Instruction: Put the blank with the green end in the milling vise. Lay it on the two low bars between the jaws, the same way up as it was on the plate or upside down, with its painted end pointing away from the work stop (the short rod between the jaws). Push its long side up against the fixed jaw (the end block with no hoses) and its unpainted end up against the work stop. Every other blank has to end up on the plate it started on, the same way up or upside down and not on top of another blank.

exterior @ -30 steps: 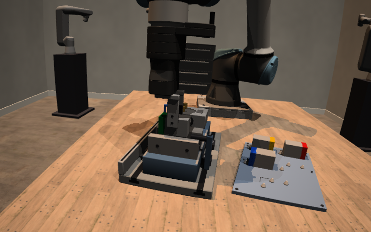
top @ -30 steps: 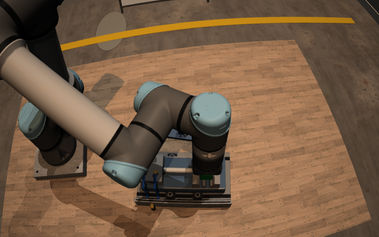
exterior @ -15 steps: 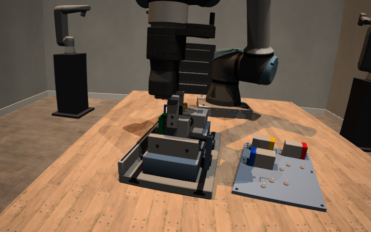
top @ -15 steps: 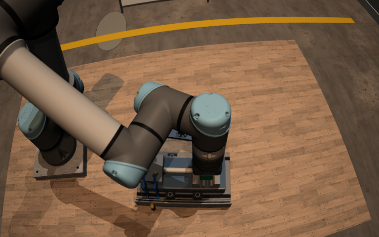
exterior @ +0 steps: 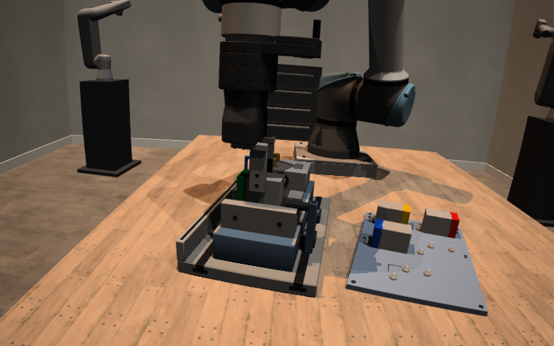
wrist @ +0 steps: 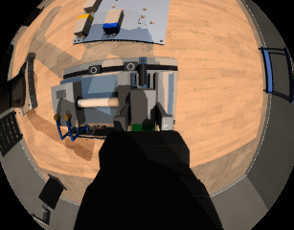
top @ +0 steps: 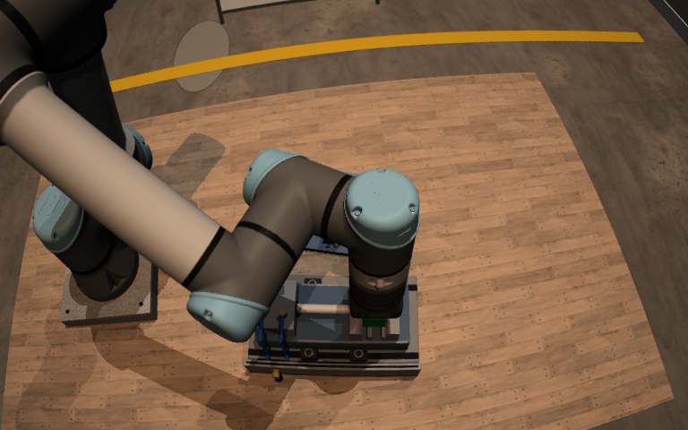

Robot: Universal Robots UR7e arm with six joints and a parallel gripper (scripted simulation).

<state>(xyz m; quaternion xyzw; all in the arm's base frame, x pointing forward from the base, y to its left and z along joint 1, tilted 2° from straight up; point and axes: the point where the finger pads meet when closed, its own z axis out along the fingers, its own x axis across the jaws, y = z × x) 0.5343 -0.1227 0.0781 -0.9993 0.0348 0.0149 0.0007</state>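
Jaws (exterior: 257, 171) of mine are closed on the blank with the green end (exterior: 242, 184), holding it low inside the vise (exterior: 254, 246), between the two end blocks. Its green end shows at the left side of the vise in the exterior view and just under my wrist in the top view; whether it already rests on the low bars I cannot tell, since my own body hides that spot. Close around me stand the near end block (exterior: 257, 219) with two bolt holes, the far block with blue hoses (top: 282, 332), and a pale rod (top: 322, 307) running across the opening towards my wrist. My forearm (top: 107, 186) crosses over the far end of the vise in the top view. Well to the right on the desk (exterior: 99, 274) lies a grey plate (exterior: 443, 287) with small pegs. On it sit three other blanks, apart from one another: one with a blue end (exterior: 392, 236), one with a yellow end (exterior: 393, 211), one with a red end (exterior: 439, 222).
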